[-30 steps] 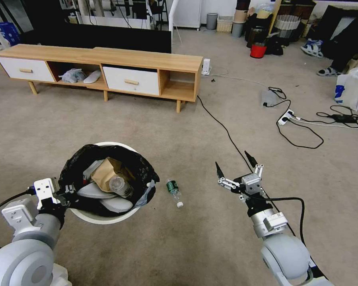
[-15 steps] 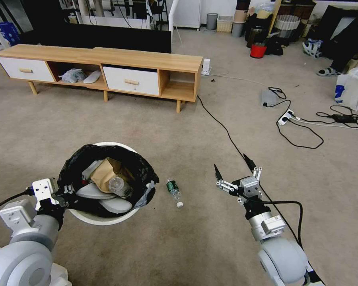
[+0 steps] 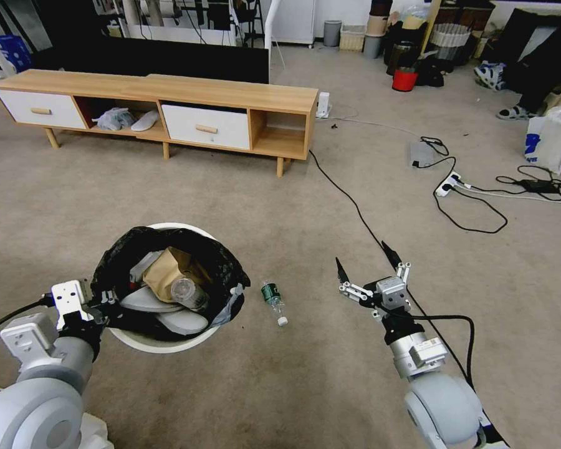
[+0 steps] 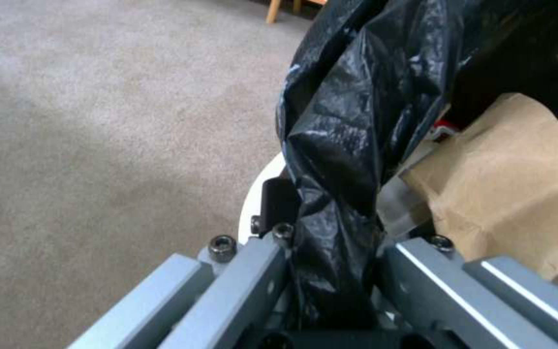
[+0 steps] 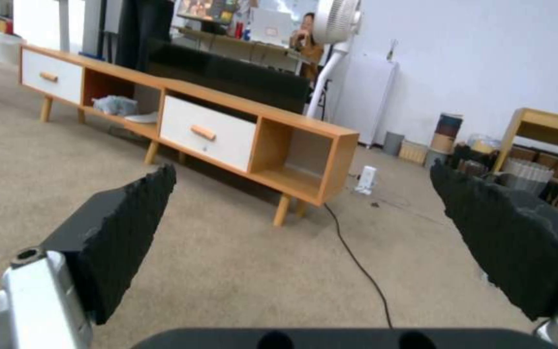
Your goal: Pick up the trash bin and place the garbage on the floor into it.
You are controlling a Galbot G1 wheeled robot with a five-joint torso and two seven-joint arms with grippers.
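Nearest, on the left: left gripper (image 3: 100, 304) clamped on the near rim of the trash bin (image 3: 168, 342), bag (image 4: 337, 160) pinched between its fingers (image 4: 247, 276). Inside the bin, brown paper (image 3: 165, 269) and a clear bottle (image 3: 186, 292). Just right of the bin on the floor (image 3: 280, 386), a small green-labelled bottle (image 3: 273, 302), white cap toward the robot. Further right, well apart from that bottle, right gripper (image 3: 364, 269) above the carpet, fingers (image 5: 121, 232) spread wide, holding nothing. Beyond, a black cable (image 3: 349, 202) leading to a wooden cabinet (image 3: 230, 93).
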